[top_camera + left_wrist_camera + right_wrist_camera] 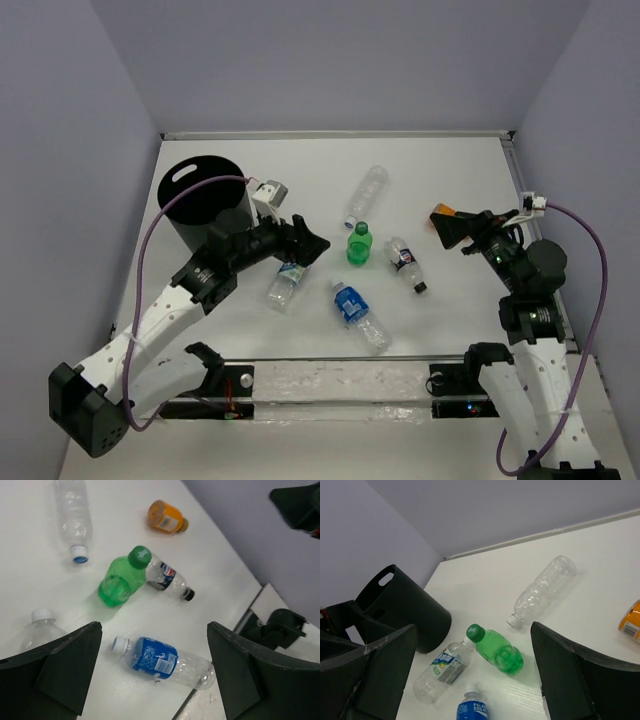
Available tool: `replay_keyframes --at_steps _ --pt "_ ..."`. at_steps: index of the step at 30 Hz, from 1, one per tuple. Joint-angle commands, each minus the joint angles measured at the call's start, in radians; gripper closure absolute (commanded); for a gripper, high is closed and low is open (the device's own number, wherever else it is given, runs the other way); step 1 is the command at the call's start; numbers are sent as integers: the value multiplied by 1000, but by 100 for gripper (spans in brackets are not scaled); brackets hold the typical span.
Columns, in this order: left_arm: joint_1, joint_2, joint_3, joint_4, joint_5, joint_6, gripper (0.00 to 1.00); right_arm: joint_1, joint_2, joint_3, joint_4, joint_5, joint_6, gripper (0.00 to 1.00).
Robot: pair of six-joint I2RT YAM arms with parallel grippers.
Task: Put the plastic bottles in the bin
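Observation:
Six plastic bottles lie on the white table. A plain clear one [367, 192] is farthest back, with a green one [358, 244] and a dark-labelled, black-capped one [406, 262] in the middle. A blue-labelled one [358, 313] lies nearest the front. An orange one [445, 214] sits right by my right gripper [457, 230], which is open and empty. My left gripper [305, 245] hangs open and empty above a clear labelled bottle [286, 283]. The black bin [205, 195] stands at the back left, beside the left arm. In the left wrist view the blue-labelled bottle [162, 661] lies between the fingers [65, 665], below them.
Purple walls close in the table at the back and both sides. A rail [330, 380] with the arm mounts runs along the near edge. In the right wrist view the bin [402, 607] stands left of the green bottle [497, 650] and the labelled clear bottle [444, 672].

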Motion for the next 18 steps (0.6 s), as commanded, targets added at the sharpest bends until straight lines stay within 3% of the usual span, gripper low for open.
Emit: replay_keyframes --at_steps 1,3,8,18 --pt "-150 77 111 -199 -483 72 3 -4 -13 -14 3 3 0 0" --pt "-213 146 137 -256 -648 64 4 -4 -13 -28 5 4 -1 0" --pt "-228 269 152 -306 -825 9 1 -4 -13 -30 3 -22 -6 0" --pt "-230 469 143 -340 -795 4 1 -4 -38 -43 3 -43 -12 0"
